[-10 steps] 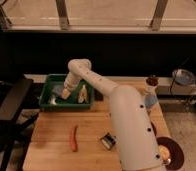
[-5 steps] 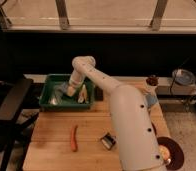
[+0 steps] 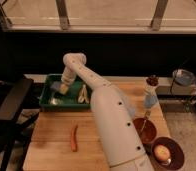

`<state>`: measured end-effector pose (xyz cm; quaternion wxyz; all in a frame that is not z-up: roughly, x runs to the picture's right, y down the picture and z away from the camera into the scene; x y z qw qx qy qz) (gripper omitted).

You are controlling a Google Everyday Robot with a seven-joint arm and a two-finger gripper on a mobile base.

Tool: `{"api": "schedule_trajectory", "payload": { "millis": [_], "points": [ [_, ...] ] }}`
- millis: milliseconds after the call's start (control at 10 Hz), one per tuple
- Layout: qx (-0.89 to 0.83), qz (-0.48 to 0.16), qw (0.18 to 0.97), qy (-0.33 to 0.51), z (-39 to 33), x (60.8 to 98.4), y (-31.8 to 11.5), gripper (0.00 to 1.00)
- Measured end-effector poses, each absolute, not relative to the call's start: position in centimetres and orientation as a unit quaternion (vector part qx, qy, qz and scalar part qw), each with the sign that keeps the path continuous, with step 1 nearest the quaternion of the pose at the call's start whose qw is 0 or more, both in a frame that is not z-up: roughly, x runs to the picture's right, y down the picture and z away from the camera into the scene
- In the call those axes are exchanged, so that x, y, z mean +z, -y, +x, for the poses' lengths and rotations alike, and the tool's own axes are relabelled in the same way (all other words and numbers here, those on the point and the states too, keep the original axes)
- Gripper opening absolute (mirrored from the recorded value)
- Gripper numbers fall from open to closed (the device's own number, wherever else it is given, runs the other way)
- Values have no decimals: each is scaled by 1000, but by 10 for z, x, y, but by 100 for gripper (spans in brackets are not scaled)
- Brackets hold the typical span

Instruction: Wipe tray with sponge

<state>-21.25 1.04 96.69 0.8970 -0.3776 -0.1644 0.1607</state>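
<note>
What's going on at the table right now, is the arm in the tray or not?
Yes. The robot's arm reaches across the wooden table and its hand is down inside the green tray, at the blue-grey sponge near the tray's left half. A pale, banana-like item lies in the tray's right side. An orange carrot-like piece rests on the table in front of the tray.

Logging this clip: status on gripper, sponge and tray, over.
Gripper down inside the green tray, left half. Sponge at the gripper, over the tray floor. Pale object lies in the tray's right half, beside the wiping path.
</note>
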Motion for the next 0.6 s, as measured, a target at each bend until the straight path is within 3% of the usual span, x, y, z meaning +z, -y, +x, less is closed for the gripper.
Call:
{"api": "schedule_trajectory", "payload": {
  "millis": [300, 600],
  "points": [
    [168, -380, 894, 168, -199, 951, -40, 0],
    [192, -375, 895, 146, -163, 945, -43, 0]
  ]
}}
